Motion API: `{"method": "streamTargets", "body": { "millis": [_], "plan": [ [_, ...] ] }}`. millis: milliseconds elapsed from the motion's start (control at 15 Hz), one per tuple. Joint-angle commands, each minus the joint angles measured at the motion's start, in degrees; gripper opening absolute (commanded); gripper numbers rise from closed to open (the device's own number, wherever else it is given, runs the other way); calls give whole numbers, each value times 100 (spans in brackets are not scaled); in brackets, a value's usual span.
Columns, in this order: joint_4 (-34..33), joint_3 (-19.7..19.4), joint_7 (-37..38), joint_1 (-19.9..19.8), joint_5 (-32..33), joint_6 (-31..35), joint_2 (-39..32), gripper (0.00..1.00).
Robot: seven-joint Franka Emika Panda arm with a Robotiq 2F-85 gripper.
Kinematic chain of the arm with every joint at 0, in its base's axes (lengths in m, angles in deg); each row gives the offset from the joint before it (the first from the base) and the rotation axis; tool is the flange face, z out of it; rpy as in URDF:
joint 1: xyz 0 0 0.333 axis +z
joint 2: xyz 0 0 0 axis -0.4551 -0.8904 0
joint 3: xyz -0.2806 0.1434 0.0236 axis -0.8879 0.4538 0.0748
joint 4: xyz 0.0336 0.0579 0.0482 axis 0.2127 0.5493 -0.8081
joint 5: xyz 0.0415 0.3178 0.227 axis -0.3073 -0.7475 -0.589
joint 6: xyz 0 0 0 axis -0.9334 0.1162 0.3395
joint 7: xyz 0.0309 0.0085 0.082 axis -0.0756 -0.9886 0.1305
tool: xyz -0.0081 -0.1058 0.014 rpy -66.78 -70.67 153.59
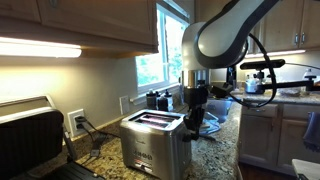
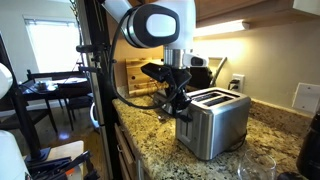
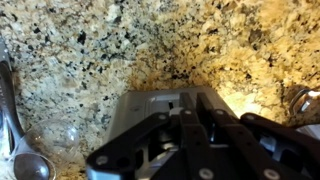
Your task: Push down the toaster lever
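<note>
The brushed stainless-steel toaster [image 1: 155, 140] stands on the granite counter, two long slots on top; it also shows in the other exterior view [image 2: 213, 123] and from above in the wrist view [image 3: 165, 105]. My gripper [image 1: 194, 112] hangs at the toaster's end, fingers pointing down; in an exterior view [image 2: 180, 103] it sits against the toaster's near end face. In the wrist view the black fingers [image 3: 195, 125] are slightly apart over the toaster's end. The lever itself is hidden behind the fingers.
A dark grill-like appliance [image 1: 30, 135] stands beside the toaster. A wooden board stands behind it. Glassware [image 2: 255, 168] sits at the counter front. A spoon [image 3: 30, 165] lies on the granite counter [image 3: 120, 45].
</note>
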Motion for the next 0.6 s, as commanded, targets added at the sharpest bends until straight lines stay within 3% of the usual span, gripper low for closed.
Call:
{"method": "streamTargets", "body": {
  "millis": [0,267,533],
  "plan": [
    [-146,-66,-303,-5,-68,296,-310,11],
    [-287,-54,-443,-14,-7,469,-414,0],
    [-232,-62,-605,-17,-30,521,-345,1]
  ]
}}
